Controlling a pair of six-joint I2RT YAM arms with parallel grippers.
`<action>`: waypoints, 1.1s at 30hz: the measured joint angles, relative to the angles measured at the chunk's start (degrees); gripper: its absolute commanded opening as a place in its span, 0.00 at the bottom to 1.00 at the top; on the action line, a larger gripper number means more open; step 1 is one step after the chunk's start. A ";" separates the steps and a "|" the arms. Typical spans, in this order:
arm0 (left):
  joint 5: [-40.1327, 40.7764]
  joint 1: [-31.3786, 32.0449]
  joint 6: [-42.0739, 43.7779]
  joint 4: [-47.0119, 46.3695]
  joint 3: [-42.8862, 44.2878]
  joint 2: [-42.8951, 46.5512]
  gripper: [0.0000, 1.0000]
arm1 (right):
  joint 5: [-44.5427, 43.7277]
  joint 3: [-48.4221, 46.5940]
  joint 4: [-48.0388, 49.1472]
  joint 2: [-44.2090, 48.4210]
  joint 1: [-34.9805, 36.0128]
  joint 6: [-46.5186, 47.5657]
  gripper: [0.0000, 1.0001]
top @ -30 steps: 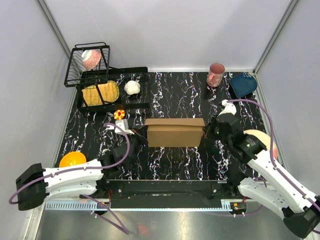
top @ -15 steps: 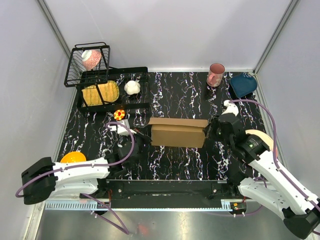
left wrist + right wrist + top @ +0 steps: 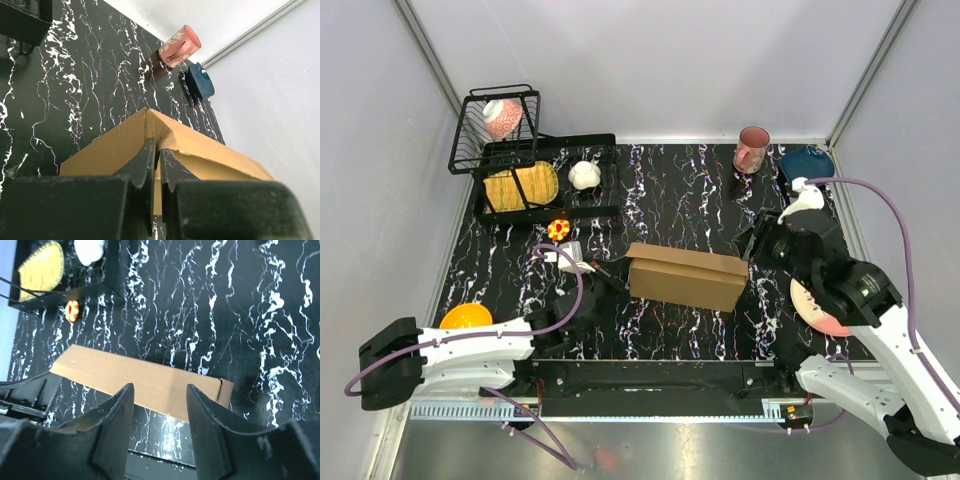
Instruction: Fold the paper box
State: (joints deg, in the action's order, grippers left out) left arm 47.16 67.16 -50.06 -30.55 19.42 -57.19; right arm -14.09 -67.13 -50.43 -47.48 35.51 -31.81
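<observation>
- The paper box is seen near the middle of the table, lying low and slightly skewed, with its long side running left to right.
- It is judged to be light and fairly stiff across its panels. It is expected to bend readily only along its creases and to crush or dent if squeezed hard.
- The bare cardboard is judged to slide easily on a smooth top, so one end would need to be pinned or held while the other is worked.
- A free wall edge or flap at either short end is judged the best place to take hold, since the broad faces offer nothing to pinch.
- The left gripper is clamped on a cardboard edge at the box's left end, with the sheet nipped between its closed fingers.
- The right gripper is held with its jaws apart and nothing between them, above the table beyond the box's right end and clear of it.
- The table is black with white veining and looks hard and flat.
- Well apart from the box stand a pink mug and a blue dish at the far right, a black wire rack and a black tray at the far left, and an orange bowl at the near left.
- Plain pale walls close the space on three sides.
</observation>
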 measured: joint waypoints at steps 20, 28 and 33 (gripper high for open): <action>-4.81 1.27 -3.04 26.64 1.29 16.15 0.46 | 7.34 24.68 26.34 0.57 -0.26 -6.36 0.00; -3.76 1.57 0.37 47.50 4.17 25.94 0.48 | 8.17 25.62 28.81 0.20 -0.15 -7.61 0.00; -2.75 1.53 3.78 57.13 4.20 33.77 0.51 | 8.11 25.62 28.87 0.07 -0.15 -7.74 0.00</action>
State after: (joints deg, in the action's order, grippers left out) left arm 44.40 68.69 -46.28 26.59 23.62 -23.42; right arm -5.98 -41.52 -21.56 -47.42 35.35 -39.55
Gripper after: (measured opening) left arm 0.492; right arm 0.009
